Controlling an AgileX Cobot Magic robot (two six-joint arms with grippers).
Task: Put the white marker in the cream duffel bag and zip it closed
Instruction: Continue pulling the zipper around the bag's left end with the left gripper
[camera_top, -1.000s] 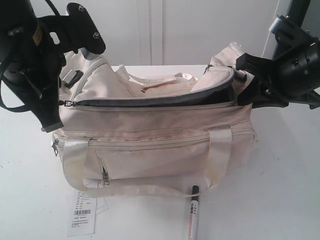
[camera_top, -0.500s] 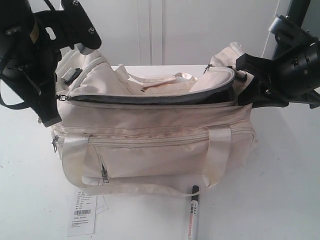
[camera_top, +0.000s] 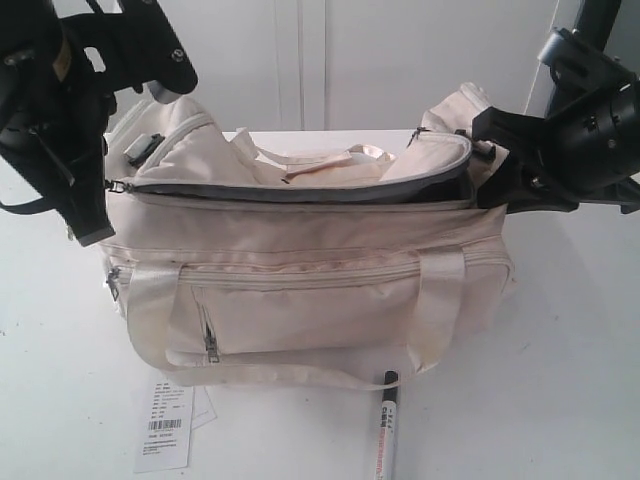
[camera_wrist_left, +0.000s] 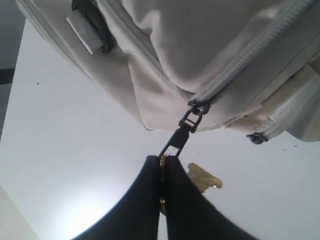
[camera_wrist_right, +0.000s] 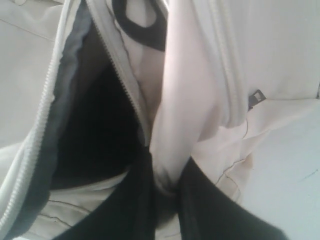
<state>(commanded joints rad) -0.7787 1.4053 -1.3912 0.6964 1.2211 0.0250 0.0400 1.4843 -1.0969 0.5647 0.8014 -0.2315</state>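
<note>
- Left tool (camera_wrist_left: 163, 164): clenched tight, both dark fingers pressed together on the black zipper pull (camera_wrist_left: 181, 134), with a gold charm (camera_wrist_left: 205, 178) dangling just beside them.
- In the exterior view that left tool sits at the upper left of the frame, at the left end of the cream duffel bag (camera_top: 320, 290), right where the top zipper's slider stands.
- My read: gripping the pull at that end keeps the top zip run fully back, so the mouth is as long as it can be.
- Right tool (camera_wrist_right: 167, 182): clamped too, nearly closed, pinching a fold of cream fabric at the bag's other end. Dark interior and grey lining gape just beside it.
- At the right of the exterior frame, that grip looks like a brace. It pins the bag against the pull at the far end and props the flap up.
- Between the two tools the top opening shows as a long grey-lined slit across the upper middle of the frame. It is open, not zipped.
- The white marker (camera_top: 386, 428) is not in the bag. It lies on the tabletop (camera_top: 570, 380) at the lower centre-right of the frame, black cap pointing at the bag and close to its front strap.
- A paper barcode tag (camera_top: 165, 432) lies at the lower left, apart from the marker.
- Both tools are busy, so I judge one must let go to fetch the marker.
</note>
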